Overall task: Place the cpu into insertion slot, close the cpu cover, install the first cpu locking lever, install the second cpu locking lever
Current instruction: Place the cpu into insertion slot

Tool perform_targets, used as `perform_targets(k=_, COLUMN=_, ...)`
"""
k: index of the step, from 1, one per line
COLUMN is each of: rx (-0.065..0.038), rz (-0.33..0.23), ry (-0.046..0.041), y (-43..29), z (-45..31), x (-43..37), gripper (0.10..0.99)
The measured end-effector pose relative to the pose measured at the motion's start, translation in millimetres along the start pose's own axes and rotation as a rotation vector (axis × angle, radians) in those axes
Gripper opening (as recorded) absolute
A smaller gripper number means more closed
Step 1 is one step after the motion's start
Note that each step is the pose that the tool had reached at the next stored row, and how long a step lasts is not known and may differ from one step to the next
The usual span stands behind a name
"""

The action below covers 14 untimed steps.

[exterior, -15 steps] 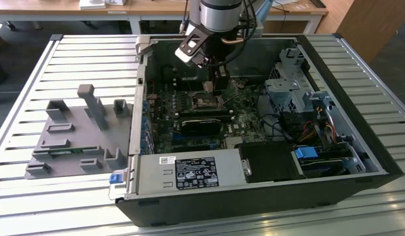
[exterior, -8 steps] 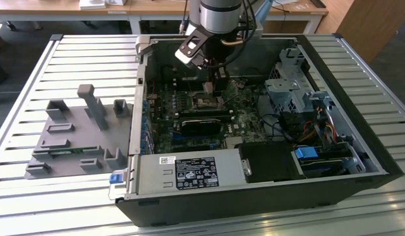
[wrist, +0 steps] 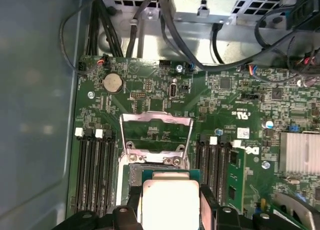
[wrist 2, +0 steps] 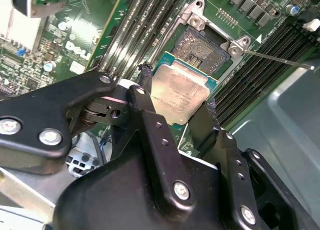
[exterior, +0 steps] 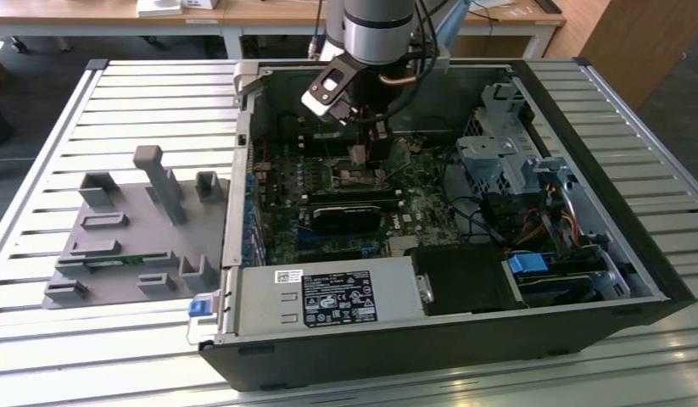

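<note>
Cpu [wrist 2: 180, 97]: flat square chip with a dull silver top and a green edge. It was gripped by two opposite sides in the claw [wrist 2: 177, 89], whose black fingers [wrist 2: 150, 109] were closed on it. It was held at the edge of the slot [wrist 2: 201, 45] and was not seated. Whether it touched the rim could not be told.

Slot: square socket with a dark centre and a silver rim, set in the green board [wrist: 225, 104]. In the second wrist view its centre lay bare beyond the cpu.

Cover [wrist: 156, 132]: silver frame with a large window. It was swung open on the side of the slot away from the claw, and the board showed through the window.

Lever [wrist 2: 280, 59]: thin silver rod. It stood free, reaching out from a corner of the slot above the memory slots [wrist: 92, 172].

Memory slots: long black rows on both sides of the slot.

Case [exterior: 439, 348]: black computer case, open and lying flat on the slatted tabletop [exterior: 134, 102]. The arm [exterior: 377, 25] reached down into its far half.

Tray [exterior: 134, 229]: grey moulded fixture on the tabletop, beside the case on the exterior view's left.
</note>
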<state>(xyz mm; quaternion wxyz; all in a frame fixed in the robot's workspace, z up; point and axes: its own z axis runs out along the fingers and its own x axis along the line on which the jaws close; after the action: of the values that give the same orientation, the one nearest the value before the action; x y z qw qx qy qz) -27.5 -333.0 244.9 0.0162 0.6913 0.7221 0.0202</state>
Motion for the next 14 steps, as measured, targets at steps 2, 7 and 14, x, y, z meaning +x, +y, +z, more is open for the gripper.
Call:
perform_targets(k=2, rx=0.0, rz=0.0, ry=0.0002, y=-0.9, z=2.5, x=1.4, gripper=0.541)
perform_targets(k=7, rx=-0.001, rz=0.027, ry=-0.0014, y=-5.2, z=8.0, x=4.8, gripper=0.541)
perform_targets(k=14, rx=-0.001, rz=0.026, ry=-0.0013, y=-12.0, z=18.8, x=11.3, gripper=0.541)
